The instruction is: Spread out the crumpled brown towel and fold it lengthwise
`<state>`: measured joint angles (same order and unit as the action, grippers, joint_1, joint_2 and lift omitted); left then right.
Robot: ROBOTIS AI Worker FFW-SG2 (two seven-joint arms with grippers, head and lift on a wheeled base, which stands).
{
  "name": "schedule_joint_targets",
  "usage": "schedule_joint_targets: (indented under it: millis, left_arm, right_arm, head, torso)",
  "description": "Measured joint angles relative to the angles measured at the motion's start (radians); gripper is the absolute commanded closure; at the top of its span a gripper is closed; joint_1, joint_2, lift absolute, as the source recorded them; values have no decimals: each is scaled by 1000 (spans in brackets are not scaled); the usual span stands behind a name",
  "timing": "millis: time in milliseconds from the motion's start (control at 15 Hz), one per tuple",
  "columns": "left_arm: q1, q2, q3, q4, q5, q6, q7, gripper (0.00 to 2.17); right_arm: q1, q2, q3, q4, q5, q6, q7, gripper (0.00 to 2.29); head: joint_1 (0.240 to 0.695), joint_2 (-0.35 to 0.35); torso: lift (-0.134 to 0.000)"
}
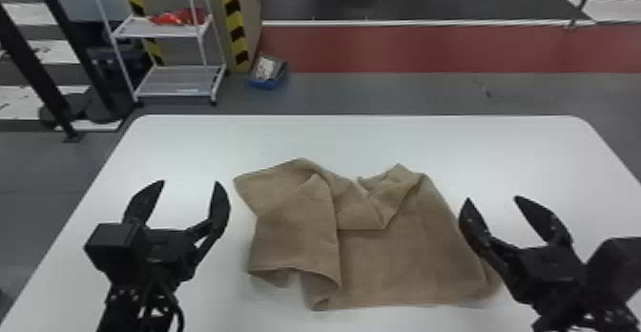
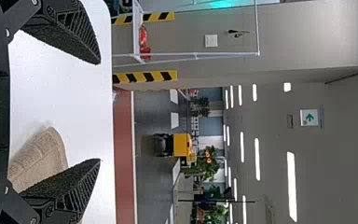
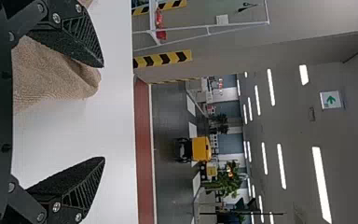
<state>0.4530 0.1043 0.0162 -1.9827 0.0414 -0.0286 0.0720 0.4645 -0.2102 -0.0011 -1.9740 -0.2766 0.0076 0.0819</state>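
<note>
The brown towel point(image 1: 405, 259) lies crumpled mid-table, its upper left part folded over and its far edge bunched into overlapping folds. Left of it my left gripper point(image 1: 189, 185) stands open, nothing between its fingers. At the towel's right side is my right gripper point(image 1: 492, 200), also open, its left finger over the cloth's edge. In the left wrist view the towel point(image 2: 42, 156) appears beside one finger of the open left gripper point(image 2: 99, 111). In the right wrist view, cloth point(image 3: 51, 74) shows beside and behind one finger of the open right gripper point(image 3: 104, 112).
The white table point(image 1: 362, 140) extends around the towel on all sides, with rounded far corners. Beyond it on the floor stand a white shelf rack point(image 1: 176, 80) holding a red item, and a blue box point(image 1: 268, 72).
</note>
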Motion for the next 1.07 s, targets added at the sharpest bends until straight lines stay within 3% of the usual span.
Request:
schedule_joint_targets:
  millis: [1067]
  left_arm:
    - [72,0,-1,-21,-2,-99,-10,140]
  right_arm:
    - [59,0,-24,-48,-6,-9,7,188]
  head:
    - [695,21]
  torso:
    - [-124]
